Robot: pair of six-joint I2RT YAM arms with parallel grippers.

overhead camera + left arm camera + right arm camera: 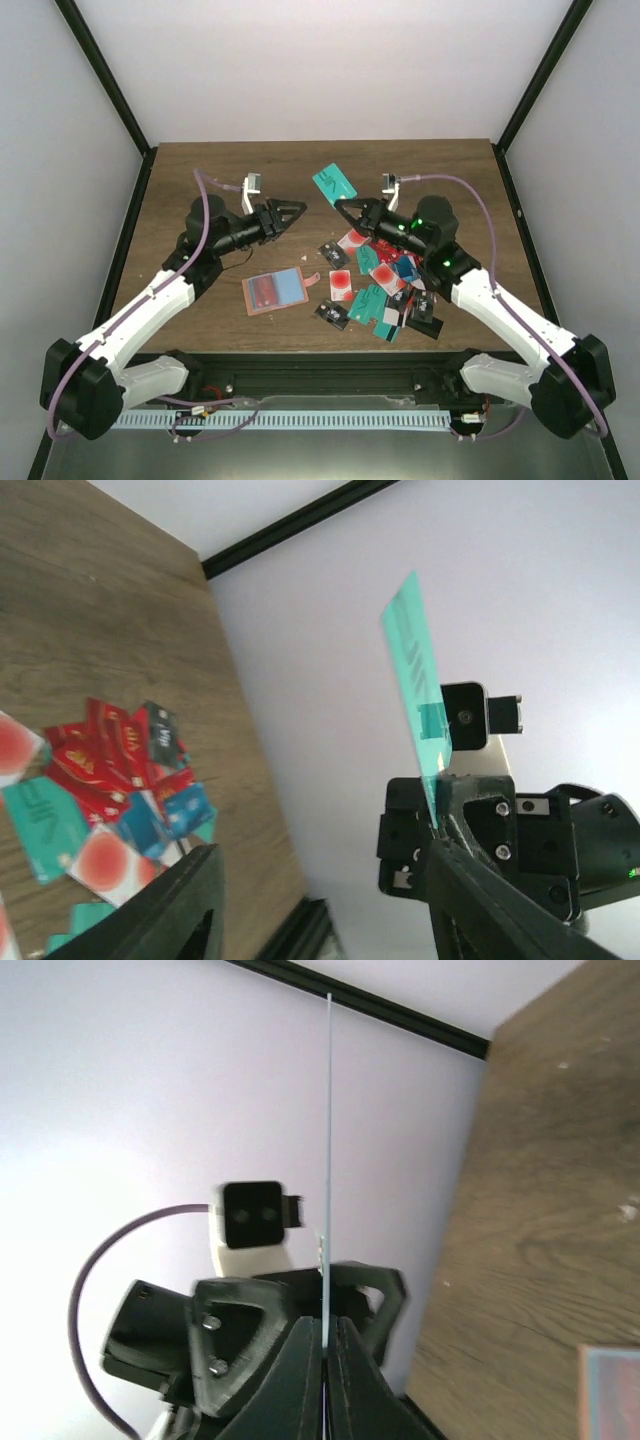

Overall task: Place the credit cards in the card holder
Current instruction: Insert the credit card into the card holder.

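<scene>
My right gripper [343,207] is clamped on one teal card [333,182], fingers pinched tight on its lower edge. The rest of the card stands out past the fingertips toward the far side of the table [200,180]. On the right wrist camera the card [328,1110] shows edge-on as a thin line rising straight out of the closed fingers [300,1380]. The left wrist camera sees its broad teal face [415,670], tilted, with darker markings I cannot read.

My left gripper [297,211] points at the right one, near it but apart. Its jaws are spread wide and hold nothing. Both are raised above the wood.

The card holder [275,290] lies open and flat on the table, nearer to me than both grippers and below the left one in the top view, bluish pocket facing up. The other credit cards [385,280] lie in a loose overlapping pile of red, teal, blue and black under the right arm, just right of the holder.
</scene>
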